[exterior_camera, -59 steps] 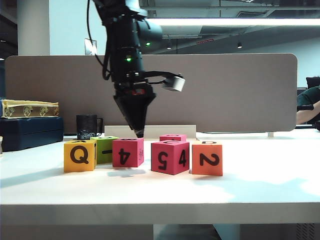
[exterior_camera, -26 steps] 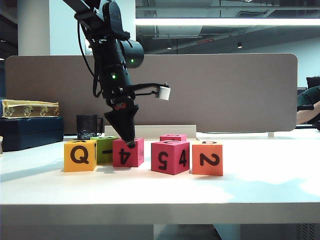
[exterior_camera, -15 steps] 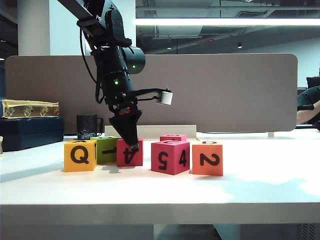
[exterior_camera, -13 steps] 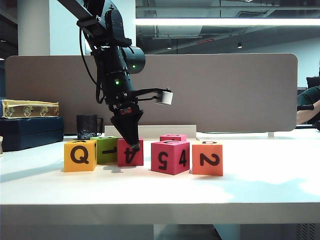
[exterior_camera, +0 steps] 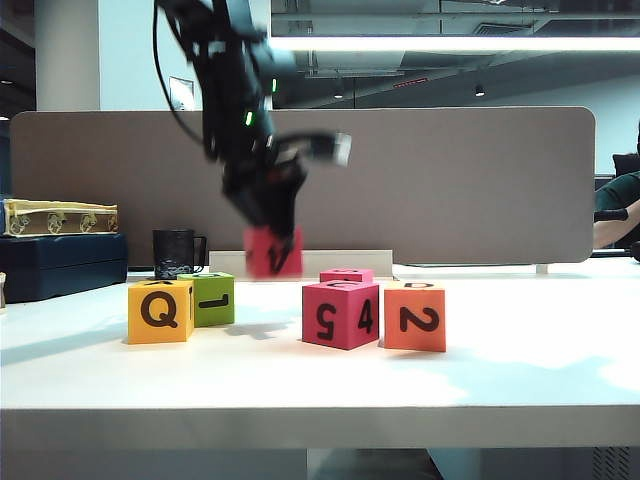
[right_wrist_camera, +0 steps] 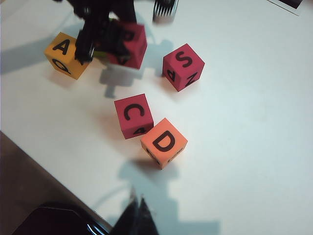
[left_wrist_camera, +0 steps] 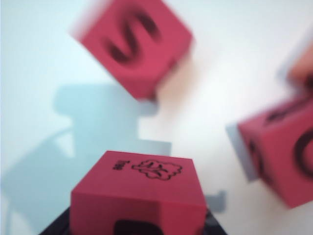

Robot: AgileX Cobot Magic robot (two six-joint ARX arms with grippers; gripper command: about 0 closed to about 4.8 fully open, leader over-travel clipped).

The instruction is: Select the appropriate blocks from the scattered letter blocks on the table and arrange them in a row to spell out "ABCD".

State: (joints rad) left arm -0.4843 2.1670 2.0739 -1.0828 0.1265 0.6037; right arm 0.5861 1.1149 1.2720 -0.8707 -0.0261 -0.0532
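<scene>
left gripper (exterior_camera: 272, 235) clamped on pink-red foam cube with 4 (exterior_camera: 274, 252), above white table (exterior_camera: 520, 375) | yellow-orange Q cube (exterior_camera: 159, 311), lime green cube (exterior_camera: 212, 298) beneath-left | right gripper (right_wrist_camera: 137, 211) closed, near orange cube (right_wrist_camera: 164, 142)

Closest to the lens sits a pink-red cube (left_wrist_camera: 138, 196), sharp while all else is blurred. Its upper face bears a small black outline drawing and a tiny printed word; a black mark shows on its near face, cut off by the frame edge. Dark parts of the left pincer (left_wrist_camera: 137, 227) flank its lower corners, holding it. Beyond it on the white surface (left_wrist_camera: 230, 63) lies another pink-red cube (left_wrist_camera: 134, 44) with an S on top. A third pink-red cube (left_wrist_camera: 279, 152) with black marks lies off to one side, and the held cube's shadow falls on the surface.
</scene>
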